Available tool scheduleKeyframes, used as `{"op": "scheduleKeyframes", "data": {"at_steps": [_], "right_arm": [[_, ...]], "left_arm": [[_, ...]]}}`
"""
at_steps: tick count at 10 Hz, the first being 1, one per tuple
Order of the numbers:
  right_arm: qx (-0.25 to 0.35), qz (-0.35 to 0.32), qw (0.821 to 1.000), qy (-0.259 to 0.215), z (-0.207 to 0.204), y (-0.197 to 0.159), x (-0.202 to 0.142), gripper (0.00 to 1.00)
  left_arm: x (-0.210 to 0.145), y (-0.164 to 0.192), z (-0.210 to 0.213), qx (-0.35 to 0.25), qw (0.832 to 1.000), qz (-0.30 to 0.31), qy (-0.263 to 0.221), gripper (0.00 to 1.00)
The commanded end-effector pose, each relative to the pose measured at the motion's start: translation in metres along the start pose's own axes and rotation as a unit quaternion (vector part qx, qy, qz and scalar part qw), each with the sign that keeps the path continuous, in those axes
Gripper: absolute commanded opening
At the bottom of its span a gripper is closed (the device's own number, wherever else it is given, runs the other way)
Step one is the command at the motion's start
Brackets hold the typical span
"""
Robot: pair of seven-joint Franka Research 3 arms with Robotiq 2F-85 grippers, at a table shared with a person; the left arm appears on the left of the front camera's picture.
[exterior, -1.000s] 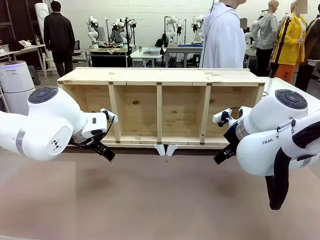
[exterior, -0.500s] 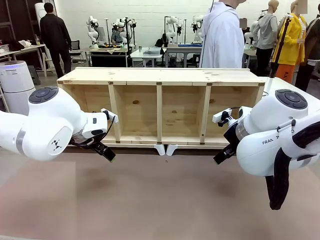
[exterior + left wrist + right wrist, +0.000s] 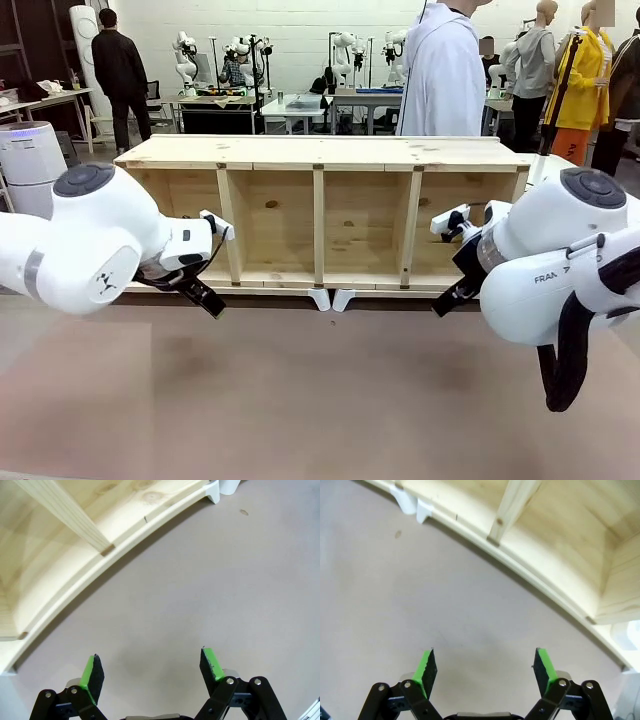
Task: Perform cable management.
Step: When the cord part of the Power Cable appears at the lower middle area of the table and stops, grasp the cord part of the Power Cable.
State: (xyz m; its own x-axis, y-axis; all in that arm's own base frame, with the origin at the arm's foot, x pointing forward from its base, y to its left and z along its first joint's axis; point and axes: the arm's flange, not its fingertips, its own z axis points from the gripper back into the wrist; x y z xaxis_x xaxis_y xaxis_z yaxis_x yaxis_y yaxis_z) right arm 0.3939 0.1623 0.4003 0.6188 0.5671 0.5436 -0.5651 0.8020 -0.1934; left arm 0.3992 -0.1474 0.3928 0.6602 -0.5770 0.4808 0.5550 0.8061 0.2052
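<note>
Left gripper point(image 3: 207, 300) is hovering over the brown table point(image 3: 320, 400), jaws standing wide apart and gripping nothing. Wooden shelf point(image 3: 320, 152) is sitting across the table's far side, its open compartments facing the robot, and a person point(image 3: 445, 80) in white is standing behind it. Right gripper point(image 3: 448, 300) is hanging over the table, jaws spread wide, empty. Where the cable is lying cannot be told
</note>
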Motion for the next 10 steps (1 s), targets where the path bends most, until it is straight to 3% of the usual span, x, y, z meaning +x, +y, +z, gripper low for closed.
{"op": "scheduleKeyframes", "data": {"at_steps": [1, 3, 6, 10], "right_arm": [[-0.023, 0.01, 1.0, -0.019, 0.041, 0.015, -0.006, 1.0], [-0.051, 0.021, 0.998, -0.036, 0.08, 0.018, -0.004, 1.0], [-0.09, 0.002, 0.994, -0.058, 0.142, 0.012, -0.028, 1.0], [-0.122, -0.052, 0.988, -0.082, 0.19, -0.002, -0.073, 1.0]], "left_arm": [[-0.009, -0.014, 0.041, 0.038, 0.999, -0.001, -0.008, 1.0], [-0.021, -0.012, 0.079, 0.054, 0.998, -0.006, -0.035, 1.0], [-0.065, -0.008, 0.133, 0.076, 0.994, 0.009, -0.08, 1.0], [-0.115, 0.007, 0.166, 0.074, 0.991, 0.027, -0.109, 1.0]]}}
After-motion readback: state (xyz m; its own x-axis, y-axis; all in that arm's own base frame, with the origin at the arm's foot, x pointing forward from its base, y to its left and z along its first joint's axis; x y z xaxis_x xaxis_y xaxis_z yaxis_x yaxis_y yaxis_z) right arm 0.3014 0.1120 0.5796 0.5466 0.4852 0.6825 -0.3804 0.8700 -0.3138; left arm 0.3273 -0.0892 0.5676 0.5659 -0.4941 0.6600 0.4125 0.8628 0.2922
